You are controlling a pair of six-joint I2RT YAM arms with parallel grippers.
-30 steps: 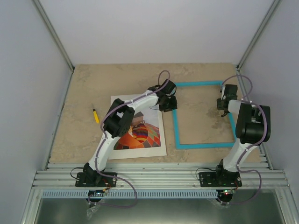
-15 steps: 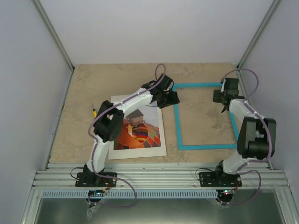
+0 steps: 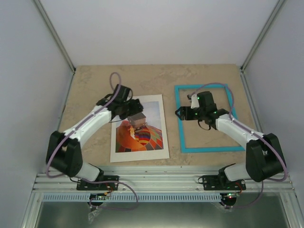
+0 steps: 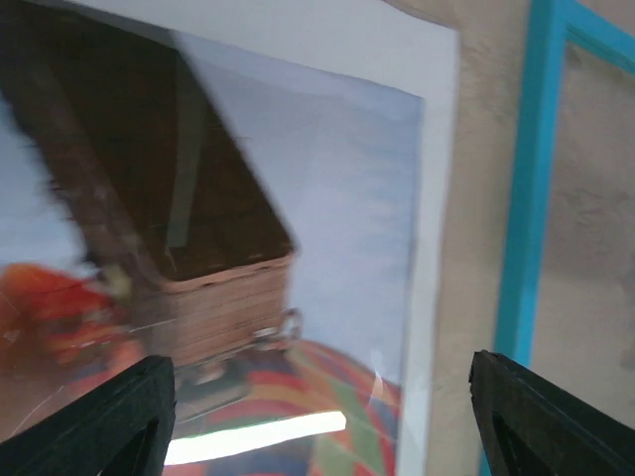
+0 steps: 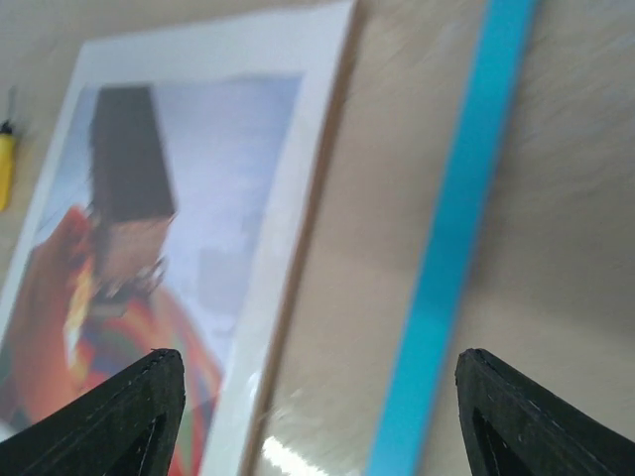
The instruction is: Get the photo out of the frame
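The photo (image 3: 142,135), an orange-red balloon with a brown basket, lies flat on the table inside a white border, left of the frame. The turquoise frame (image 3: 179,128) lies flat to its right with bare table showing through it. My left gripper (image 3: 134,113) hovers open and empty over the photo's upper part. In the left wrist view (image 4: 317,426) the photo (image 4: 228,248) is below it and the frame's left bar (image 4: 521,228) is to the right. My right gripper (image 3: 183,113) is open and empty over the frame's left bar (image 5: 456,228), with the photo (image 5: 149,228) beside it.
A thin brown edge (image 5: 298,288) shows under the white border (image 5: 283,198). A small yellow object (image 5: 6,159) lies left of the photo. White walls with metal corner posts (image 3: 57,40) enclose the table. An aluminium rail (image 3: 161,178) runs along the near edge.
My left arm has swung left, moving its gripper from the frame's far left corner to above the photo. My right gripper has moved from the frame's far right corner to its left bar.
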